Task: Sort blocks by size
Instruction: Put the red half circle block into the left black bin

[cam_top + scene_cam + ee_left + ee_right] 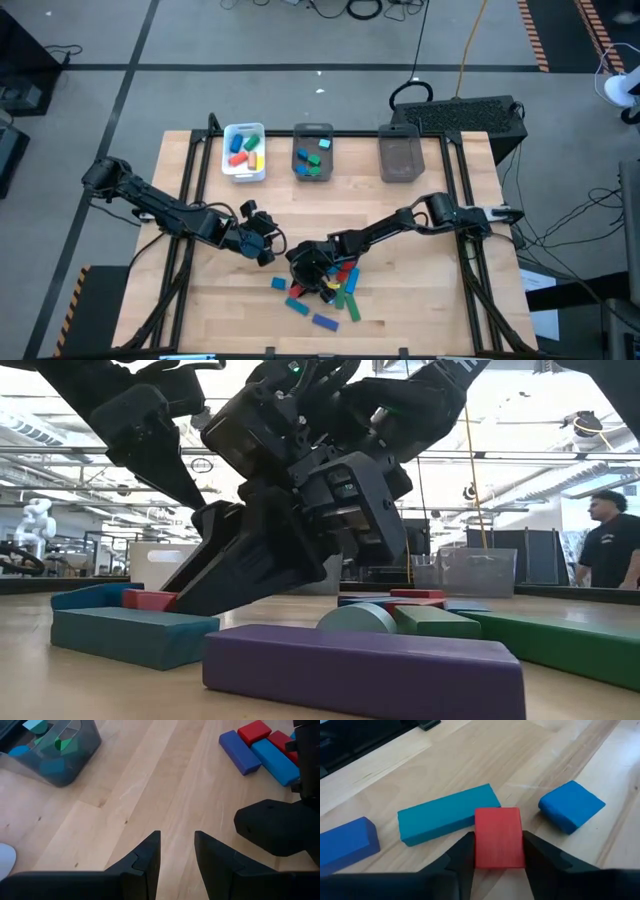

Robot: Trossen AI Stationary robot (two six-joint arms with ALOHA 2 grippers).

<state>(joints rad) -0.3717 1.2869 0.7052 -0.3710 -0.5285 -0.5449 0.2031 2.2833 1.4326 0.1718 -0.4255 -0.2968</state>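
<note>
So right now the right gripper (pixel 497 851) is down in the loose pile near the front of the light wooden table (pixel 420 290), with both dark fingers pressed against the sides of a small red rectangular block (pixel 498 837). Looks like a proper clamp, and the block seems to sit at table level, though I can't tell if it's lifted at all.

What worries me is how crowded it is. A long teal bar (pixel 447 819) lies just in front of the red block, touching it or close to it, and a stubby blue block (pixel 571 805) sits just off to the side. If the grip is shallow or the block twists on the way up, it could drag the teal bar or knock the neighbours around. A dark blue bar (pixel 345 842) is a bit further out, probably safe.

Second thing: the left gripper (pixel 177 850) hovers just beside the right one, fingers apart and holding nothing, above bare wood. The two arms are really close in the overhead view, so a careless lift toward the back could clip it.

Already-sorted blocks sit in the white tray (pixel 230 172) and the middle grey bin (pixel 297 158); the other grey bin (pixel 401 160) looks empty. A drop in transit means a block rolling off somewhere awkward.
</note>
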